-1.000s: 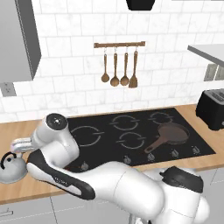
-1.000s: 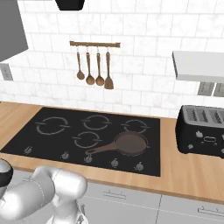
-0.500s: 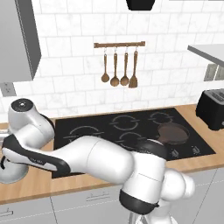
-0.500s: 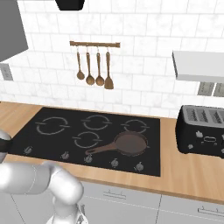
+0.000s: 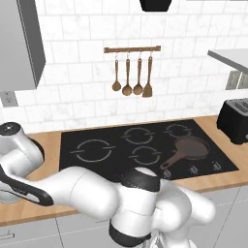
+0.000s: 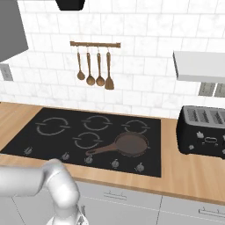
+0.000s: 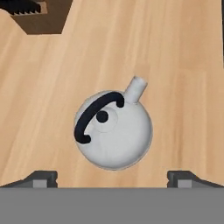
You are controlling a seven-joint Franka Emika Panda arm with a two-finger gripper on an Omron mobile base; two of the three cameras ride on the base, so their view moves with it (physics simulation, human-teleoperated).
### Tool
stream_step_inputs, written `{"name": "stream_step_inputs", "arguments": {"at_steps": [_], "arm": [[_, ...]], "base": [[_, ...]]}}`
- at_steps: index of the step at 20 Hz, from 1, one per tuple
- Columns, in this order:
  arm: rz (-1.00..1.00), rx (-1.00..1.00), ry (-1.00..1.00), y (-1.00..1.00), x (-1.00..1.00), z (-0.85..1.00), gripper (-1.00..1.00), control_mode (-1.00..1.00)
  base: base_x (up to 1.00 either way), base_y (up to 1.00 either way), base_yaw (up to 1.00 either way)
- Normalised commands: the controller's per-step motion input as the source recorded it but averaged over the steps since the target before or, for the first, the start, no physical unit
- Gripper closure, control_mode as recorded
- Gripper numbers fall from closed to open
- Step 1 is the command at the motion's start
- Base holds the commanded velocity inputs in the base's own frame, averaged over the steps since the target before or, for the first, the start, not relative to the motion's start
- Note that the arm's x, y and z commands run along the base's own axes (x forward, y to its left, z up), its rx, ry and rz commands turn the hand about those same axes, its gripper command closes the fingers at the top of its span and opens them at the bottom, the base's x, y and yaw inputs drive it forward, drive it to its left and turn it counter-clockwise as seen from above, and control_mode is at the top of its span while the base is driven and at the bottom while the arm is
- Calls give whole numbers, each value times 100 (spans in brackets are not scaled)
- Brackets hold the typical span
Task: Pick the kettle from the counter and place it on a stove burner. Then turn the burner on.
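Smooth silver metal kettle [image 7: 114, 133] on matt wood-grain counter [image 7: 175, 65]

Even bright light, sharp render.

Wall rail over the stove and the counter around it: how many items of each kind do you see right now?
Hanging wooden utensils: 4
Frying pan: 1
Toaster: 1
Kettle: 1, upright on the counter, below the open tool
Knife block: 1
Total: 8
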Motion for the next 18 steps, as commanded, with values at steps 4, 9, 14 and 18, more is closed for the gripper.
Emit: {"name": "stream_step_inputs", "arguments": {"at_steps": [4, 9, 14, 18], "arm": [[-9, 1, -2, 55, 20, -14, -100, -100], [-9, -4, 3, 42, 21, -21, -100, -100], [-7, -8, 4, 20, 29, -40, -100, -100], [-3, -13, 0, 0, 26, -50, 100, -100]], "base": [[0, 0, 0], [0, 0, 0], [0, 0, 0], [0, 0, 0]]}}
